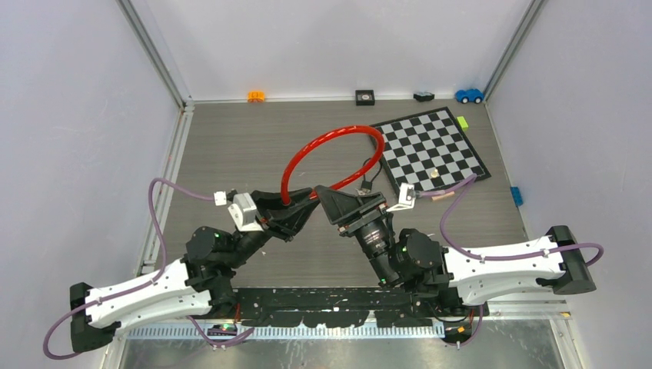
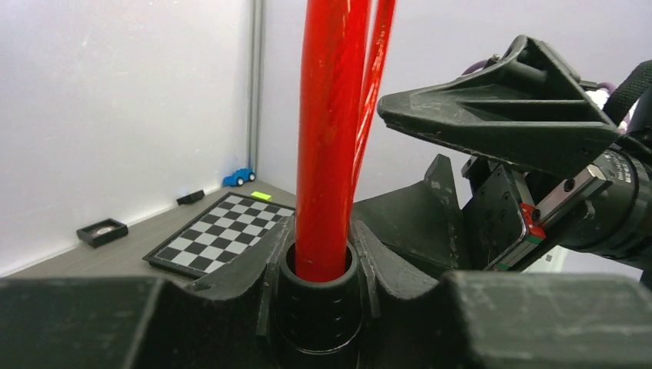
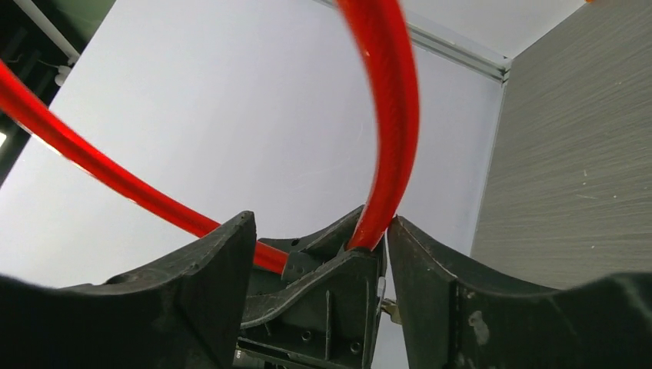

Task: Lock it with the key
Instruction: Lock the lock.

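Note:
A red cable lock [image 1: 330, 157] loops up over the table. My left gripper [image 1: 301, 209] is shut on its black lock body; in the left wrist view the red cable [image 2: 327, 138] enters the black collar [image 2: 319, 296] held between my fingers [image 2: 400, 231]. My right gripper [image 1: 332, 201] is open, close against the left one, its jaws either side of the lock end. In the right wrist view the right gripper [image 3: 321, 223] frames the left gripper's fingers, and a small metal key [image 3: 390, 309] sticks out beside its right finger [image 3: 446, 292]. Spare keys [image 1: 367, 184] lie on the table behind.
A chessboard [image 1: 434, 150] lies at the back right with a small piece on it. An orange block [image 1: 256, 96], a black box [image 1: 364, 97], a blue toy car [image 1: 468, 95], a green block [image 1: 462, 121] and a blue block [image 1: 517, 194] sit along the walls.

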